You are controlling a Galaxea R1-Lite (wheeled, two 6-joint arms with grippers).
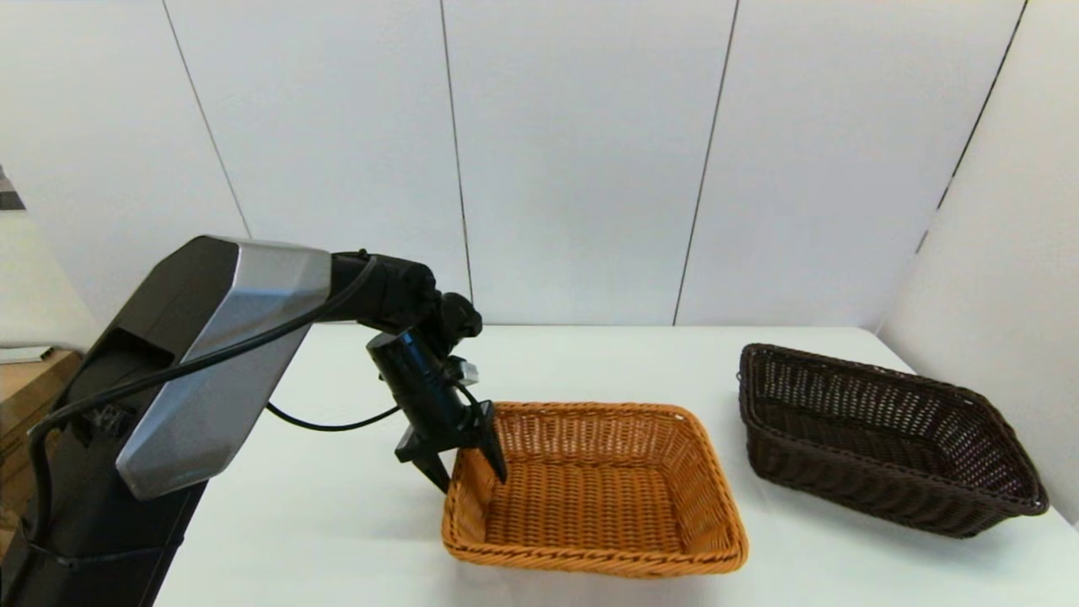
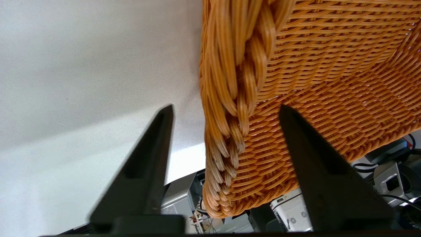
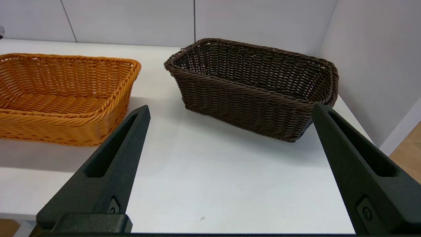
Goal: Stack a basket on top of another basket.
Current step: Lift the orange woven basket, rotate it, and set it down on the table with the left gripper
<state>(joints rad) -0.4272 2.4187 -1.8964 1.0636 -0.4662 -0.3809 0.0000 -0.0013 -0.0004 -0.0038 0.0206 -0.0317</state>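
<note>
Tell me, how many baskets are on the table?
2. The orange-tan basket sits near the middle, with the left tool open astride its left rim. The dark brown basket sits apart on the right. None looks hidden.

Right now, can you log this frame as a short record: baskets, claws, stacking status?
orange basket: on the table, near the middle
dark basket: on the table, to the right, apart from the orange one
left claw: open, fingers astride the orange basket's left rim
right claw: open, holding nothing, facing the dark basket
stacked: not yet
</note>
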